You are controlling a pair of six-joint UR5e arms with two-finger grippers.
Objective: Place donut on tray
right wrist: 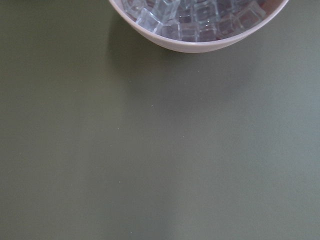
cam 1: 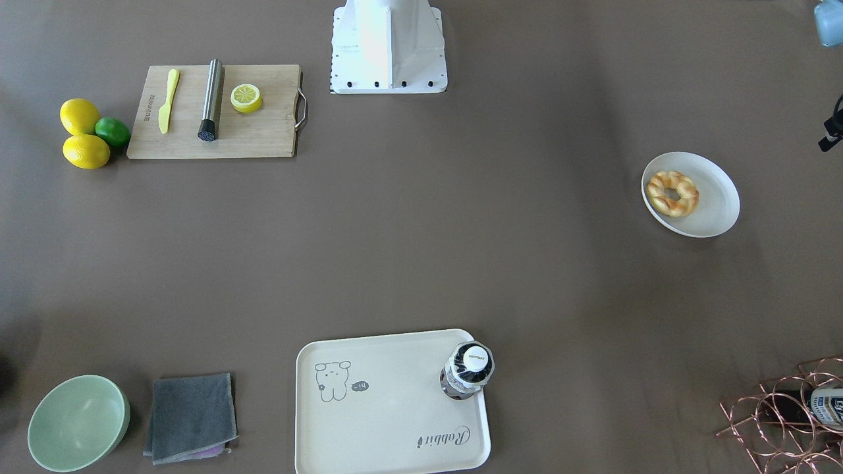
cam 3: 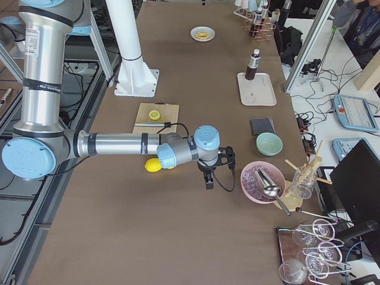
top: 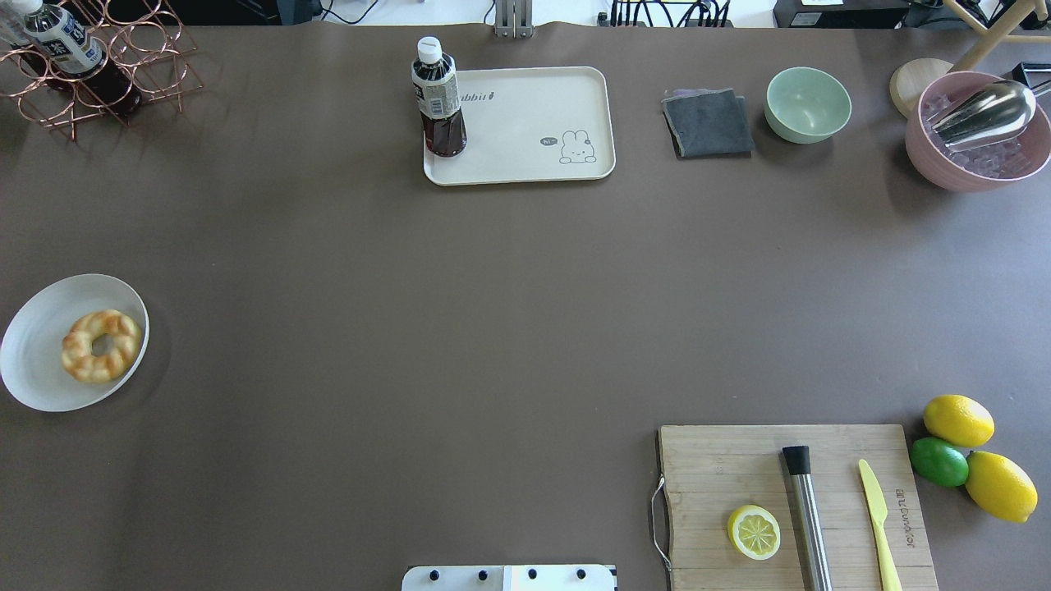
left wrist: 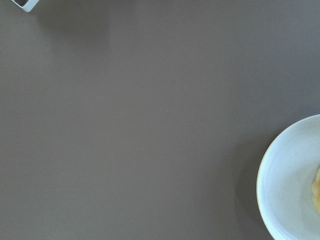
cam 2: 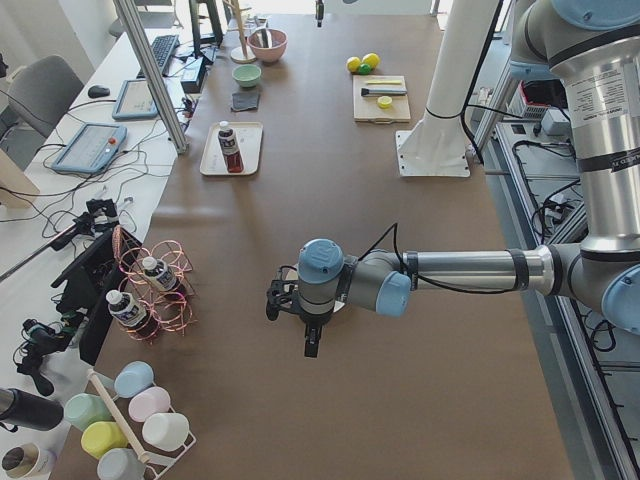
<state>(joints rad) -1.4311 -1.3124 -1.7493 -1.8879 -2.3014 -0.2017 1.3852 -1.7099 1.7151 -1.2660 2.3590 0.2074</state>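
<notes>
The golden twisted donut (cam 1: 672, 193) lies on a round white plate (cam 1: 718, 197) on my left side of the table; it also shows in the overhead view (top: 101, 345). The cream tray (cam 1: 388, 421) with the bear drawing lies at the far middle edge (top: 525, 123), with a dark drink bottle (top: 439, 98) standing on its corner. My left gripper (cam 2: 311, 343) shows only in the left side view, hanging over the plate area; it is open. My right gripper (cam 3: 209, 180) shows only in the right side view, beside a pink bowl (cam 3: 261, 181); it is open.
A wooden cutting board (top: 788, 501) with a lemon half, a steel tool and a yellow knife lies near right, with lemons and a lime (top: 938, 460) beside it. A green bowl (top: 808, 104), a grey cloth (top: 708, 123) and a copper bottle rack (top: 90, 74) stand along the far edge.
</notes>
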